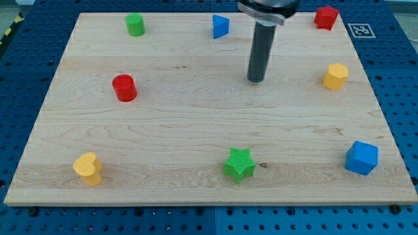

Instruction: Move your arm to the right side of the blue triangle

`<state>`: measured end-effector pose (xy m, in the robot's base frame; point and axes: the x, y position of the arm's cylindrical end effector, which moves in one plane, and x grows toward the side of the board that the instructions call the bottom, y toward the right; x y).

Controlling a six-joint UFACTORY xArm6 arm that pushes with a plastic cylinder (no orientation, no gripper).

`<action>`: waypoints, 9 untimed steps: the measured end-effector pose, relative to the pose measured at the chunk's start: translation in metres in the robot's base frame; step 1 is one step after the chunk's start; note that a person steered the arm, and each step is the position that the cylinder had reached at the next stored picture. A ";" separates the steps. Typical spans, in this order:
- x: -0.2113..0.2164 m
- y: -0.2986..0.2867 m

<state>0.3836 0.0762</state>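
Observation:
The blue triangle (221,26) sits near the view's top edge of the wooden board (196,124), a little right of the middle. My rod comes down from the view's top and my tip (256,79) rests on the board to the right of the blue triangle and below it, a clear gap apart. The tip touches no block.
A green cylinder (135,25) is at top left, a red cylinder (124,88) at left, a yellow heart (88,168) at bottom left. A green star (240,164) is at bottom middle, a blue cube (362,158) at bottom right, a yellow hexagon (336,76) at right, a red block (326,17) at top right.

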 end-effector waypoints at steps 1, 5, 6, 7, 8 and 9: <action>-0.029 -0.003; -0.064 -0.002; -0.070 -0.002; -0.071 -0.002; -0.071 -0.002; -0.079 -0.002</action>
<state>0.3048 0.0740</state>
